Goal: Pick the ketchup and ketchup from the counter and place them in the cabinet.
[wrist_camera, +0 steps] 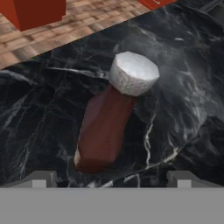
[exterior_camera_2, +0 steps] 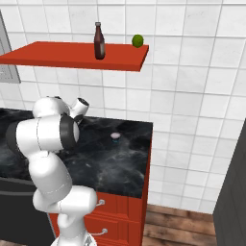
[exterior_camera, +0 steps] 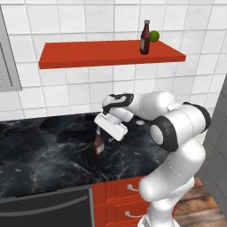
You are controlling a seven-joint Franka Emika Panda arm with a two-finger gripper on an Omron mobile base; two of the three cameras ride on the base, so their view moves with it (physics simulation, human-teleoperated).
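Jaws stood wide apart, the two grey finger tips (wrist_camera: 40,178) showing far to either side at the bottom of the hand view with nothing between them and nothing touched. Between and beyond those tips, that view looked down on a ketchup bottle (wrist_camera: 105,131) standing upright on the black marble counter (wrist_camera: 39,113), its pale cap nearest the camera and its dark red-brown body below. From the left base view the gripper (exterior_camera: 103,129) hung just above that same bottle (exterior_camera: 99,145), which stood apart from the counter's front edge (exterior_camera: 44,186), roughly midway back toward the tiled wall; whether the tips touched the cap could not be told from there. A second ketchup bottle (exterior_camera: 145,38) stood upright on the red cabinet shelf (exterior_camera: 88,54), toward its right end and close to the front edge, with a green ball (exterior_camera: 154,36) just beside it nearer the wall. In the right base view that shelf bottle (exterior_camera_2: 99,42) and the ball (exterior_camera_2: 138,41) stood clearly apart.
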